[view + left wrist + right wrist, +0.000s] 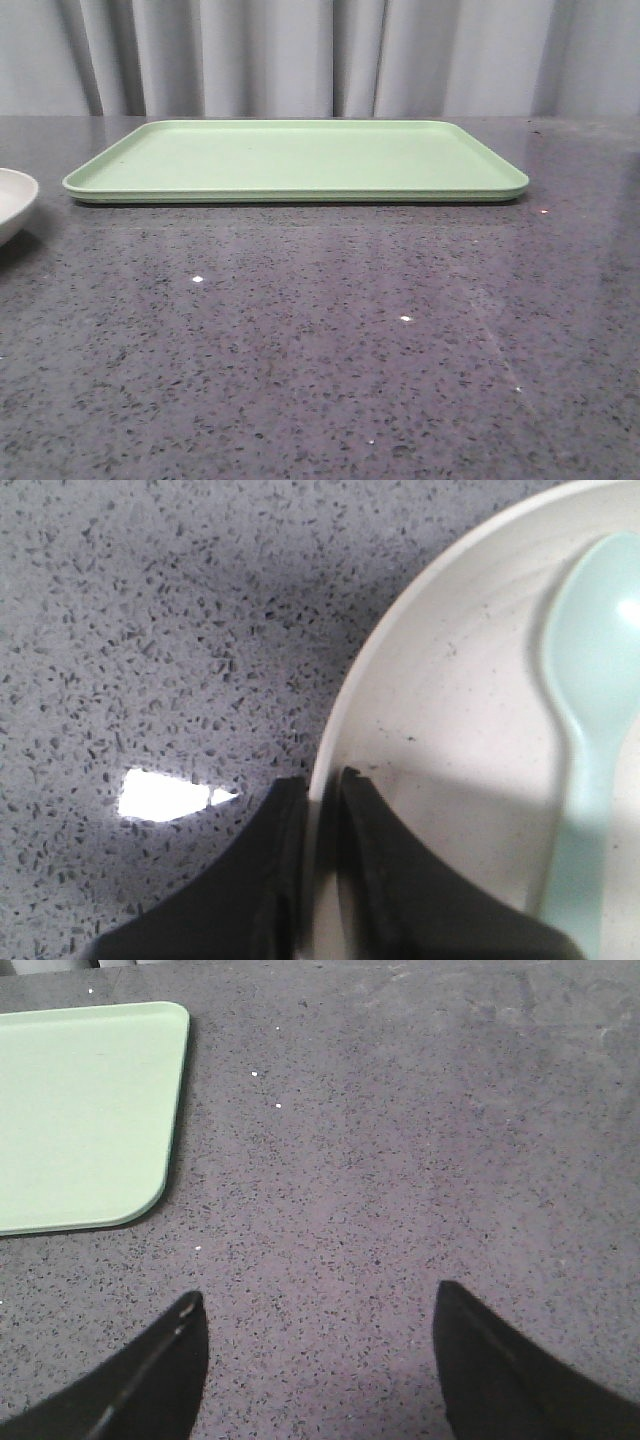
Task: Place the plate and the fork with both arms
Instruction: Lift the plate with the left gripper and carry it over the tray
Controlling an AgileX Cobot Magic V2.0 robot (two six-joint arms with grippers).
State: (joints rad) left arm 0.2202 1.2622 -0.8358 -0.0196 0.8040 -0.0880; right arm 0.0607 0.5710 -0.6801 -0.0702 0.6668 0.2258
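Because the left hand [322, 790] is pinched onto the rim of the plate [470, 720], one finger inside and one outside, a thin grip like that could let the dish tilt or slip on lifting, tipping out the pale blue spoon [590, 680] lying in it. The right hand [318, 1350] hangs spread wide over bare bench [420, 1160], holding nothing. In the front view the plate sits at nine o'clock from the tray [300, 160]. Count: one plate, one tray, one spoon, no fork (nowhere in view).

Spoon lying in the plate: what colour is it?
Pale blue-green, plain; the spoon shows best in the left wrist view, lying in the cream-white plate.
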